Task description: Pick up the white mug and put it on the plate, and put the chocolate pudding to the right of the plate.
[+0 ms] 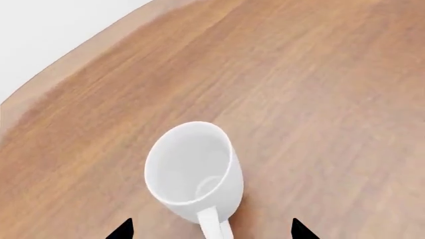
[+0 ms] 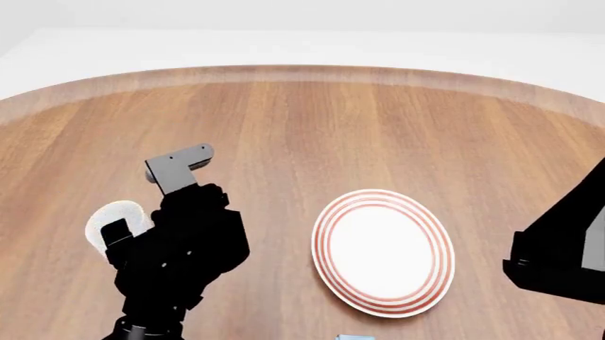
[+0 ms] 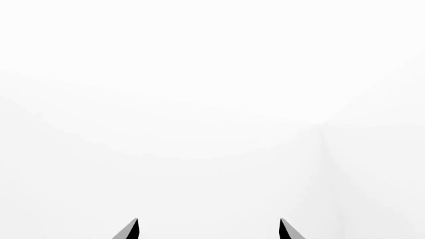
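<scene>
Wooden table (image 1: 319,89), white mug (image 1: 192,169) ahead of open left pincer (image 1: 211,230) tips.

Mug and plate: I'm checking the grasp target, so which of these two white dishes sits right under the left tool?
The plain white mug, upright with its handle toward the open left tool. The red-ringed plate lies apart, toward the robot's right.

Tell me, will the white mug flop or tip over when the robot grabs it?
The mug looks hard and glossy, so it probably stays stiff but could be slippery. It stands upright on the table with its handle sticking out, so a sideways bump might spin or tip it.
</scene>
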